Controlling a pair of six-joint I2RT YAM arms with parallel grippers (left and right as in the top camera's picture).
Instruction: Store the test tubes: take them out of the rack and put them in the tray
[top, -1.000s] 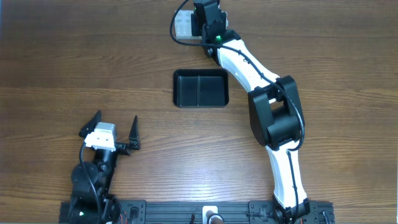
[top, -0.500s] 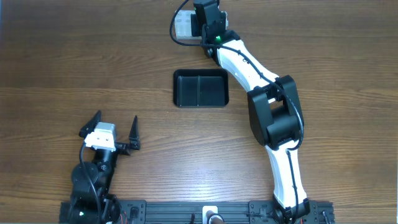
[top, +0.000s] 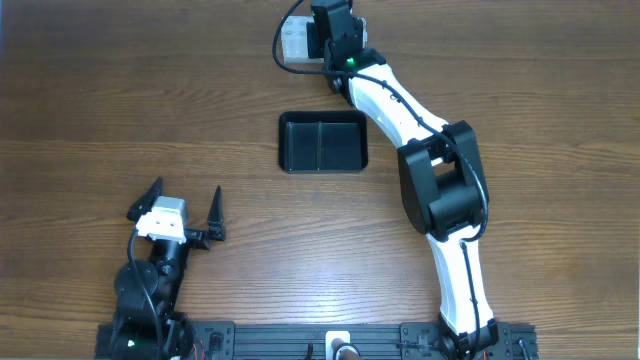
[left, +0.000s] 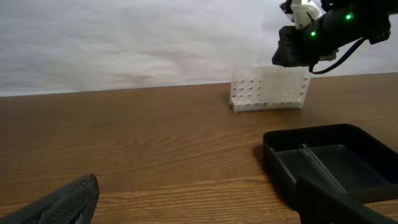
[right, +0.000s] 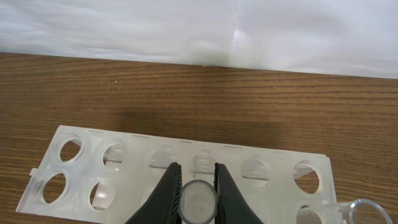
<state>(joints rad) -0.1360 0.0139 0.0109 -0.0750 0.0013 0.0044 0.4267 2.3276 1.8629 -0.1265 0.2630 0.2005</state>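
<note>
A brown wooden table (top: 120, 90) seen from above, with a white wall (right: 124, 25) behind its far edge. At the far edge stands a white test tube rack (right: 130, 168) with two rows of round holes. The right gripper (right: 198, 173) is directly over the rack, clenched around the rim of a clear test tube (right: 198, 202) that sits in a hole. Another tube (right: 365, 211) stands at the rack's end. A black two-part tray (top: 322, 142) lies between rack and arms, apparently holding one tube (left: 320, 165). The left gripper (top: 186, 190) rests well apart, spread wide, holding nothing.
</note>
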